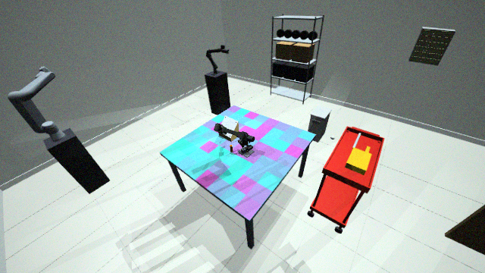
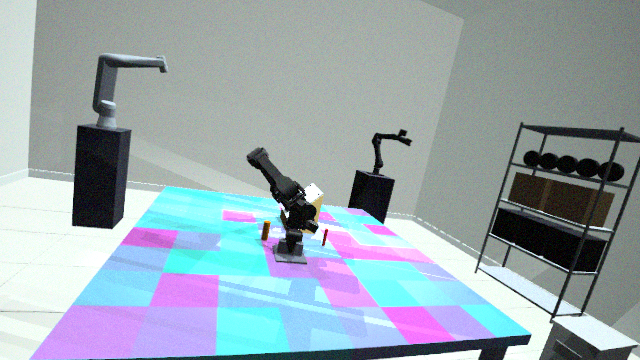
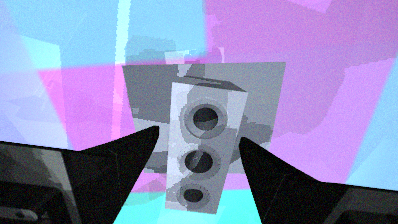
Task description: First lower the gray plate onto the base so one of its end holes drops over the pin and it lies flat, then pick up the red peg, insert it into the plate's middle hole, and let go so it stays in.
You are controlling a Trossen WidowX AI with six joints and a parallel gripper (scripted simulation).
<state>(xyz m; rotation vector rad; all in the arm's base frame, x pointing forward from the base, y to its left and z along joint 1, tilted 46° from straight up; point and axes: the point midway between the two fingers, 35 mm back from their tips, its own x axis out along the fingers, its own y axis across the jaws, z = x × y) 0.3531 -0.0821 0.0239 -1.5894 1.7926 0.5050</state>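
The gray plate [image 3: 176, 140], a bar with three holes, lies lengthwise between my fingers in the wrist view, over the square gray base [image 3: 145, 90] [image 2: 290, 260]. My gripper [image 3: 199, 136] [image 2: 294, 244] is open, with a visible gap between each fingertip and the plate's sides. The pin cannot be made out, and whether the plate lies fully flat cannot be told. The thin red peg [image 2: 325, 237] stands upright on the table, right of the gripper in the exterior view; it is not in the wrist view.
An orange cylinder [image 2: 266, 230] [image 1: 231, 149] stands upright to the left of the base in the exterior view. A white-and-tan box-like object [image 1: 230, 123] [image 2: 314, 192] stands behind the arm. The patterned table [image 1: 246, 197] carries all of these.
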